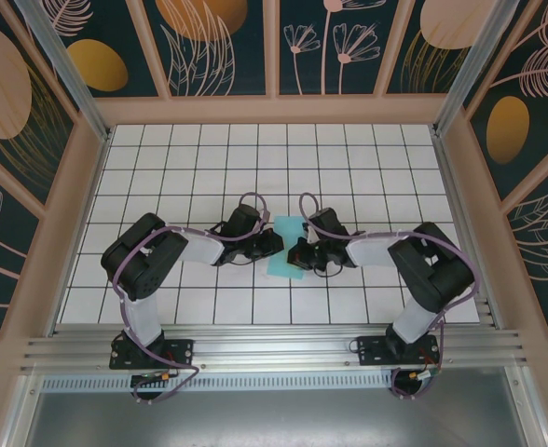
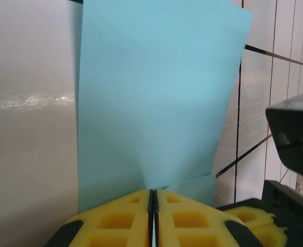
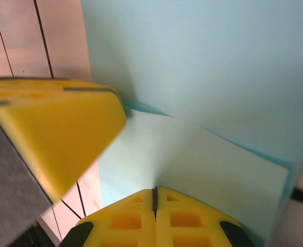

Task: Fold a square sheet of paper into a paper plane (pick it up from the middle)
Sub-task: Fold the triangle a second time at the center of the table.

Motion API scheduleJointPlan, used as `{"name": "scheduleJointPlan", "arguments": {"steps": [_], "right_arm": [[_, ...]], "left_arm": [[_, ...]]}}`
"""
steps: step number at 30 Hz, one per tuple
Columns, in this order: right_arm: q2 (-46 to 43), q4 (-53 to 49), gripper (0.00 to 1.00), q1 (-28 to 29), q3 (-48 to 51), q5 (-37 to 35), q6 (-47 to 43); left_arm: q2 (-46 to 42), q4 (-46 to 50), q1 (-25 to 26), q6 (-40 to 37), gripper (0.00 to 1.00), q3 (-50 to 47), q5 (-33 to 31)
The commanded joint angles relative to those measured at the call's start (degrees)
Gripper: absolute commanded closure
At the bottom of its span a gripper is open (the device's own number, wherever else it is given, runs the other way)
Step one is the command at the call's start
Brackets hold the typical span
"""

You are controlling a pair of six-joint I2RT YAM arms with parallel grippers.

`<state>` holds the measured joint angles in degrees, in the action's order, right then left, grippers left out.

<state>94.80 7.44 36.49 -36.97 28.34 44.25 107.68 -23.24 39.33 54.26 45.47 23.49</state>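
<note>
The square sheet of paper [image 1: 289, 230] lies near the middle of the white tiled table [image 1: 367, 168], between the two grippers, which meet over it from either side. From above we note it as a narrow light turquoise shape, longer than wide, with its far end in plain sight and its middle partly covered by the black gripper bodies. Left gripper [image 1: 276, 244]: in the left wrist view its yellow fingers [image 2: 120, 224] are nearly closed, and the sheet puckers into a small crease exactly at their tips. We record it as touching the paper at its near edge. A second, lower layer of turquoise shows just to the right of those tips, so the sheet is doubled there. Right gripper [image 1: 298, 253]: in the right wrist view its yellow fingers [image 3: 187, 218] are pressed flat against each other, with their tips at the near edge of a paler turquoise area. That area meets a darker one along a straight line, and we cannot tell which lies on top. Paper is most likely caught between these fingers. One blurred yellow finger of the left gripper sits close on the left of that view, its tip at the sheet's edge. The two grippers stand just beside each other.
</note>
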Motion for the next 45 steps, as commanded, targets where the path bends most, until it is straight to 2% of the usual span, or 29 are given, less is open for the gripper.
{"name": "scheduleJointPlan", "arguments": {"steps": [1, 7, 14, 16, 20, 22, 26, 29, 34, 45], "right_arm": [[-2.2, -5.8, 0.95, 0.5, 4.2, -0.7, -0.2], [-4.5, -1.7, 0.92, 0.1, 7.3, 1.2, 0.8], [-7.5, -2.7, 0.89, 0.4, -1.0, 3.0, -0.1], [-10.3, -5.0, 0.88, 0.4, -2.2, -0.2, -0.1], [-14.1, -10.1, 0.88, -1.1, -0.8, -5.1, -0.5], [-15.2, -9.0, 0.88, -1.3, 1.7, -3.7, -0.4], [-16.7, -4.2, 0.90, -0.3, 5.9, -0.2, 1.6], [-16.3, -1.5, 0.92, 0.2, 7.8, 2.2, 2.7], [-15.6, 0.2, 0.94, 1.2, 8.2, 2.1, 3.2], [-6.7, 1.6, 0.95, 1.5, 6.8, 2.7, 3.1]], "left_arm": [[3.9, 7.0, -0.2, -0.6, 0.86, -2.5, -5.7], [3.9, 6.4, -0.2, -0.8, 0.85, -2.3, -4.6], [0.8, 7.2, -0.2, -1.5, 0.83, -1.0, -3.2], [-0.7, 8.2, -0.2, -1.9, 0.81, 0.2, -3.1], [-4.8, 10.1, -0.2, -2.7, 0.74, 2.4, -3.7], [-6.7, 10.1, -0.2, -2.8, 0.66, 3.0, -3.4], [-8.4, 11.4, -0.3, -4.1, 0.63, 3.6, -3.2], [-8.5, 10.6, -0.2, -4.2, 0.63, 2.6, -1.5], [-8.9, 9.7, -0.3, -4.1, 0.64, 1.5, -0.7], [-7.2, 10.0, -0.2, -4.3, 0.63, 2.3, -0.4]]}}
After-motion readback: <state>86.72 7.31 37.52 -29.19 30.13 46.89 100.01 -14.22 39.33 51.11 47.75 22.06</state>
